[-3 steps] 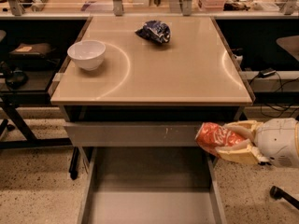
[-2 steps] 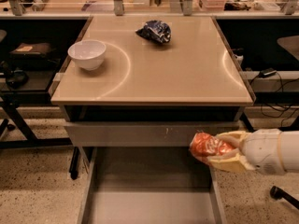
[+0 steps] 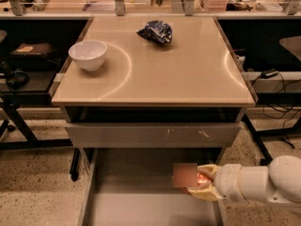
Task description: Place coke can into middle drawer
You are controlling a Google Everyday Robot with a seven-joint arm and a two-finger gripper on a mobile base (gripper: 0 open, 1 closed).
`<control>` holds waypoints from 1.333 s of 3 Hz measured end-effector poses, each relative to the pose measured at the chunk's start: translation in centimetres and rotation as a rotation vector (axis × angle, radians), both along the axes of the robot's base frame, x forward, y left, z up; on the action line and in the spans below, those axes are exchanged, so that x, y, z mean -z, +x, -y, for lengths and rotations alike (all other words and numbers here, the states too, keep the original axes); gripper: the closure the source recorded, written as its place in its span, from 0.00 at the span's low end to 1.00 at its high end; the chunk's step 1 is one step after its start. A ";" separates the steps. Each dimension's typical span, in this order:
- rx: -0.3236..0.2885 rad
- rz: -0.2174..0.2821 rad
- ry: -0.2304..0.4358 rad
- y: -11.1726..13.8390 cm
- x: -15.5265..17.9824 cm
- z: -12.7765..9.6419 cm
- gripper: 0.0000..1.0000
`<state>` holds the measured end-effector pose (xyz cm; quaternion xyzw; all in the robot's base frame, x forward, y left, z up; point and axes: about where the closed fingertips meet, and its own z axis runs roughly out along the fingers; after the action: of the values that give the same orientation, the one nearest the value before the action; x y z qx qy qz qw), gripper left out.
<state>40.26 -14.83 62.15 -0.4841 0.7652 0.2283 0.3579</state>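
While the gripper (image 3: 197,181) hangs low over the right side of the open middle drawer (image 3: 141,206), it's got the coke can (image 3: 205,177) pinched between its pale fingers, so I'd call this the lowering-in step.

Next move, I reckon: drop a touch, stay inside the right wall, then let go so the can lands on the grey floor. Heads up, a flat brownish patch hides most of the can. Only a reddish sliver shows, so I can't tell if it's upright or sideways, and the drawer's near end is cut off.
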 end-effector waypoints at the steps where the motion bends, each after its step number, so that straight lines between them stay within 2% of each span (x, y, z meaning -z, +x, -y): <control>1: -0.019 -0.044 0.035 0.1 5.5 -1.3 1.00; 2: -0.012 -0.046 0.040 0.1 6.2 -1.6 1.00; 3: 0.001 -0.062 0.041 0.9 11.2 -2.6 1.00; 4: 0.024 -0.035 0.052 3.0 16.7 -3.9 1.00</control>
<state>43.25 -10.91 45.42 -0.4614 0.7708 0.2524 0.3596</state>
